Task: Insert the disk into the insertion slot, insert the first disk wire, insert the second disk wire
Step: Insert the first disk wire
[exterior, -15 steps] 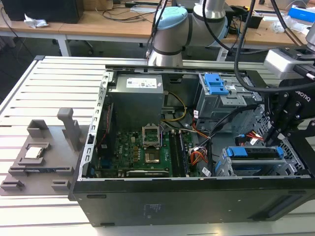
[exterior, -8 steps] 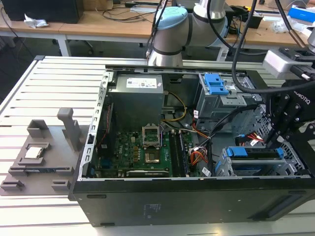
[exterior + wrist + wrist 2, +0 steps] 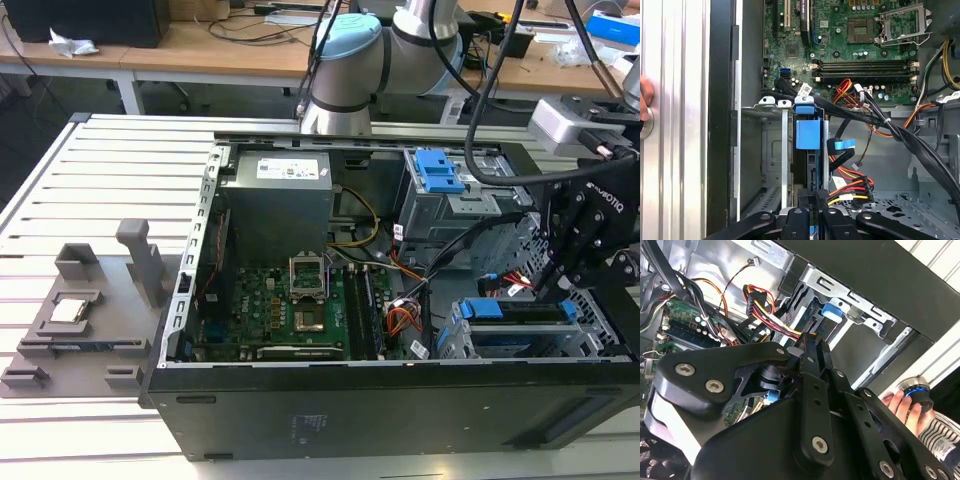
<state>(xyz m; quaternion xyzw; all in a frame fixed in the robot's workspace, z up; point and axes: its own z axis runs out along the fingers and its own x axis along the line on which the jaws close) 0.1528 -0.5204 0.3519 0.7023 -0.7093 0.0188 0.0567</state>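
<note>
Inside the open computer case (image 3: 350,410), toward the exterior view's right, the gripper (image 3: 553,290) reaches down onto the insertion slot (image 3: 455,345). The disk (image 3: 520,312) stands on edge in that cage, with its blue carrier showing at both ends.

First wrist view: the gripper (image 3: 815,197) sits astride one end of the disk (image 3: 807,135). Jaws are drawn in close, pinching the blue-framed edge between them. The disk runs away from the fingertips along the bay, and the sheet-metal wall of the insertion slot (image 3: 771,150) is just beside it. A wire connector (image 3: 850,187) with red, yellow and black leads lies near the fingertips, on the open side of the cage. Whether it is plugged into anything cannot be told.

Second wrist view: the gripper (image 3: 807,342) has only a thin gap between its tips. The blue tab of the disk (image 3: 832,310) sits beyond them, inside the insertion slot (image 3: 865,315). The wire connector (image 3: 757,294) is just beside the cage.

Elsewhere in the case:
- the taller bay unit (image 3: 440,200), carrying a blue latch, well apart from the gripper
- the power supply (image 3: 275,190)
- the motherboard (image 3: 290,300)

Outside the case, a person's hand (image 3: 900,405) rests against a blue-ringed knob (image 3: 917,391). A grey fixture (image 3: 80,310) sits on the slatted table (image 3: 100,180) at the exterior view's left.
</note>
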